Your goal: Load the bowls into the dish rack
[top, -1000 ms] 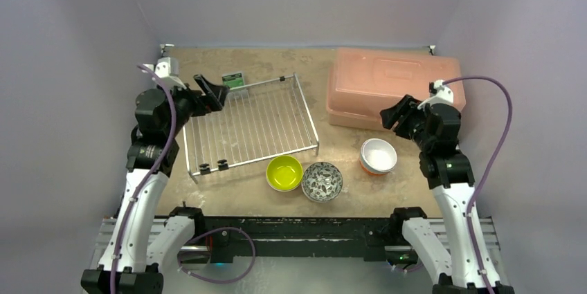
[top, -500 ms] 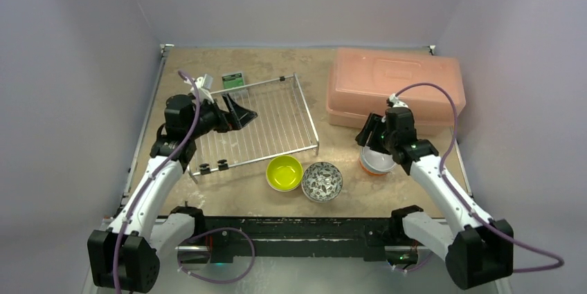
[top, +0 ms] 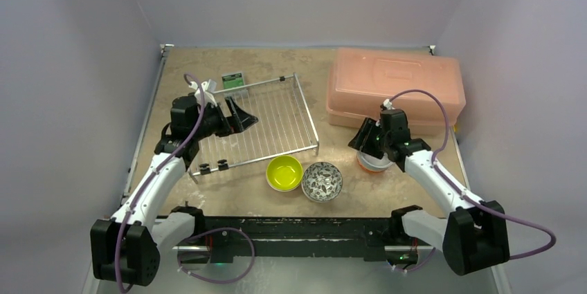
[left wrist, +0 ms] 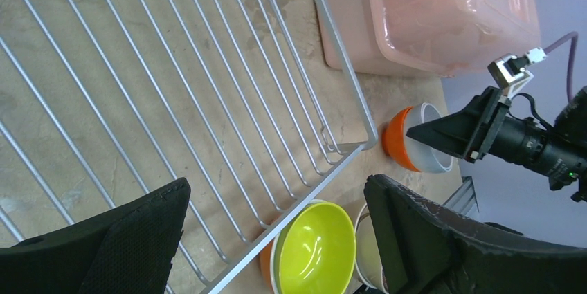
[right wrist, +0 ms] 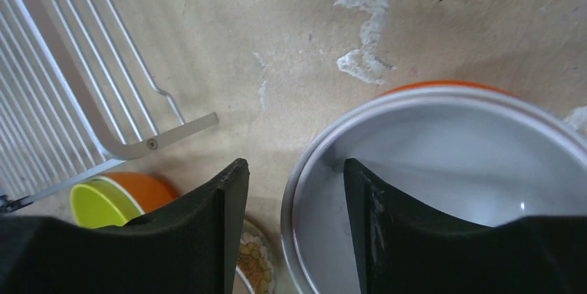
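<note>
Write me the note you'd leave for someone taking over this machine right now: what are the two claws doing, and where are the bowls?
Left gripper: open, holding nothing, hovering over the rack.
Right gripper: open, fingers astride the white bowl's rim, one inside and one outside, not yet pinched.
Bowls: the white bowl sits in an orange bowl on the table right of the rack. The green bowl and patterned bowl sit side by side in front of the rack.
Done: nothing loaded; no bowl is in the rack.
Left: probably close on the white bowl, carry it to the rack, then load the others.
</note>
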You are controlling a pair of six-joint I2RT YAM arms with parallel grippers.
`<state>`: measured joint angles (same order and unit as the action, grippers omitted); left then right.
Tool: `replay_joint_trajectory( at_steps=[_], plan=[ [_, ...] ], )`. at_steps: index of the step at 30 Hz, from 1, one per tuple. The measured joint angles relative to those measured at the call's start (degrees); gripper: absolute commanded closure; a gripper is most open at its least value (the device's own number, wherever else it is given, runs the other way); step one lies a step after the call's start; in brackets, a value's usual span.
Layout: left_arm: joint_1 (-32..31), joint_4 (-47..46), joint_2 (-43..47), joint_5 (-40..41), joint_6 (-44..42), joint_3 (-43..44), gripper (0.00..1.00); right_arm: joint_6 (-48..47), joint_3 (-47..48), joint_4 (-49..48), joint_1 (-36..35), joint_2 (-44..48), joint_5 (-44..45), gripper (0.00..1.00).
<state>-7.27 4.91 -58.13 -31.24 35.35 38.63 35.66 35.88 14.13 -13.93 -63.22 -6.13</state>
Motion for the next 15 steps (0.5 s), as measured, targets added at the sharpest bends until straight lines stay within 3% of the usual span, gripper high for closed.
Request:
replay_joint_trajectory(
  at_steps=[5,7,10,15],
  plan=[
    [0.0,0.8,-1.7,1.5,0.0,0.0,0.03,2.7,0.5,1.6,0.0,2.1,-3.6,0.55],
    [0.0,0.8,-1.9,1.5,0.0,0.0,0.03,3.4,1.6,2.8,0.0,3.2,-4.1,0.62],
    [-0.1,0.5,-1.9,1.3,0.1,0.0,0.03,3.9,3.4,3.7,0.0,4.1,-4.2,0.88],
    [-2.4,-1.5,-1.9,1.1,1.9,0.0,0.03,5.0,4.7,3.8,0.0,4.9,-4.4,1.0]
  ],
)
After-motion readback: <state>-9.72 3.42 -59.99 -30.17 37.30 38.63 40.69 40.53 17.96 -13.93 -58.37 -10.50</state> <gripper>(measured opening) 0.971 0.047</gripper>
